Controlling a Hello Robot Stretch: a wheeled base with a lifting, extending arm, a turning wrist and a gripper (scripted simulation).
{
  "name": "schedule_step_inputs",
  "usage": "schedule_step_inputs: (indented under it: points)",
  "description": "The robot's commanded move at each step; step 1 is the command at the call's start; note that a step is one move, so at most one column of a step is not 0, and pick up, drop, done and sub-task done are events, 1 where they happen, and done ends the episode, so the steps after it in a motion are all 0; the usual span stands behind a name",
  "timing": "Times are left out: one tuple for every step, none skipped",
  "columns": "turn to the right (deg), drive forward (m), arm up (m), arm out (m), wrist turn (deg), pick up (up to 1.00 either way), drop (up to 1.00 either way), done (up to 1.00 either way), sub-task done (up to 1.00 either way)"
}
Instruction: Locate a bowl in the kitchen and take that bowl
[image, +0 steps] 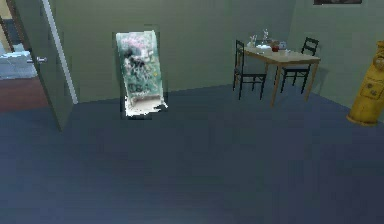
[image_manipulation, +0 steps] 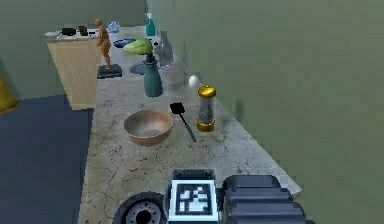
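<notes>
A tan bowl sits upright on the speckled countertop in the arm side view, about mid-counter. At that view's bottom edge a white square with black marks tops the dark arm. Left of it lies the gripper's round dark body, low over the counter and nearer the bottom edge than the bowl. Its far end is cut off, so I cannot tell whether it holds anything.
A black spatula, a yellow-capped jar, an egg, a teal vase and an orange figurine share the counter. The forward view has an open door, a tall framed panel, a table with chairs and dark open floor.
</notes>
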Motion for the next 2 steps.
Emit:
schedule_step_inputs:
  points:
    - [0.0,0.00,0.00,0.28,0.0,0.00,0.00,0.00,0.00]
    - [0.0,0.00,0.00,0.00,45.0,0.00,0.00,0.00,0.00]
